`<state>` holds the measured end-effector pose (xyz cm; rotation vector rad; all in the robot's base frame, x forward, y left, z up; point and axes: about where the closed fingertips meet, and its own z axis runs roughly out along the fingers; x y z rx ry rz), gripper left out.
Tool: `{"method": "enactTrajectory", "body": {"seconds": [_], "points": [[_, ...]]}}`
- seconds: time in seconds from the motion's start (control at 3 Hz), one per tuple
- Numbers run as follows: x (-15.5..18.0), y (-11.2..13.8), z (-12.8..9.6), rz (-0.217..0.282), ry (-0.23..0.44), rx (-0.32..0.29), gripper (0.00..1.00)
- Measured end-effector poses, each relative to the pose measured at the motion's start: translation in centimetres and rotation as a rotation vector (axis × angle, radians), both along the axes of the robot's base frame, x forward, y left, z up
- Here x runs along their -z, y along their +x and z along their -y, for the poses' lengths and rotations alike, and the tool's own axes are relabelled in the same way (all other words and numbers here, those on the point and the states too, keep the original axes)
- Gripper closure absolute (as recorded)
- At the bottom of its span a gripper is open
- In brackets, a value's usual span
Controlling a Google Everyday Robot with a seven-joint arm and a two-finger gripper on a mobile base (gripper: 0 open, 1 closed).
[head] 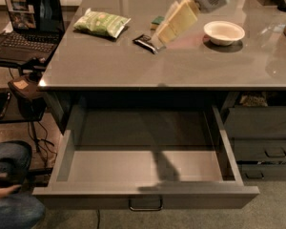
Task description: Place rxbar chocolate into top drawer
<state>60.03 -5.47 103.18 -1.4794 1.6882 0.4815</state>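
Observation:
The rxbar chocolate (pixel 145 42), a small black wrapper with white markings, lies flat on the grey counter (pixel 133 66) between the chip bag and the bowl. My gripper (pixel 168 30), cream-coloured, reaches down from the upper right, and its tip is just right of the bar's right end; I cannot tell whether they touch. The top drawer (pixel 109 166) is pulled wide open below the counter's front edge, and nothing is visible inside it. Its curved metal handle (pixel 145 205) is centred on the front. The arm's shadow falls across the drawer floor.
A pale green chip bag (pixel 101 23) lies left of the bar. A green sponge (pixel 157 20) shows partly behind the gripper. A white bowl (pixel 223 31) stands at the right. A laptop (pixel 26 13) is at the far left, dark drawers (pixel 262 137) at the right, a person's knee (pixel 9 194) at the bottom left.

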Motion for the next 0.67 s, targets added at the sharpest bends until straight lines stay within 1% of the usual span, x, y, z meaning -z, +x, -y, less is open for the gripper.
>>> {"method": "enactTrajectory", "body": {"seconds": [0.33, 0.67], "points": [[0.13, 2.1, -0.01, 0.029, 0.018, 0.072, 0.0], [0.1, 2.09, -0.03, 0.03, 0.019, 0.071, 0.0]]}}
